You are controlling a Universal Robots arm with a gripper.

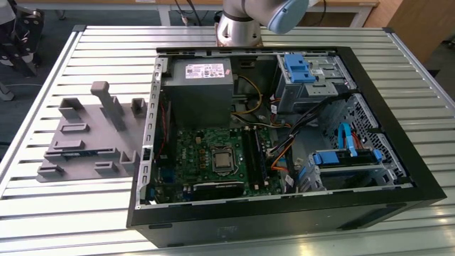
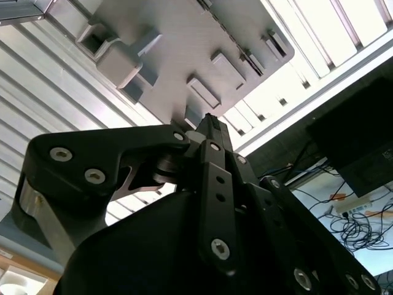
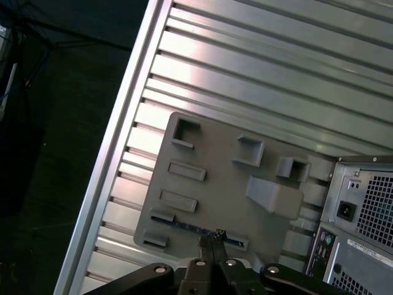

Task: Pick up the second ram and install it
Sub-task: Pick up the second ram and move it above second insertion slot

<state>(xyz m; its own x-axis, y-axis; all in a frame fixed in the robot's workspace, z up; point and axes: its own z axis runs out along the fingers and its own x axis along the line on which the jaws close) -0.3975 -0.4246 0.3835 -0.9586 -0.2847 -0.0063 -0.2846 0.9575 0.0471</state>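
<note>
The second ram [image 3: 184, 224] is a thin dark blue-green strip lying on edge between low blocks of the grey holder tray [image 3: 215, 178]. In the exterior view the ram [image 1: 84, 153] shows as a bluish line along the near side of that tray [image 1: 85, 133]. My gripper [image 3: 212, 236] hangs well above the tray, its fingertips toward the tray's back left in the exterior view. The two black fingers are pressed together with nothing between them. In the second wrist view the gripper [image 2: 209, 120] points at the tray [image 2: 184, 37] from high up.
An open black computer case [image 1: 284, 213] lies on the slatted metal table [image 1: 71, 213], to the exterior view's right of the tray. Inside are a green motherboard [image 1: 195, 154] with long black slot rails [image 1: 254, 154], cables and blue drive brackets. The table edge [image 3: 116, 147] runs beside the tray.
</note>
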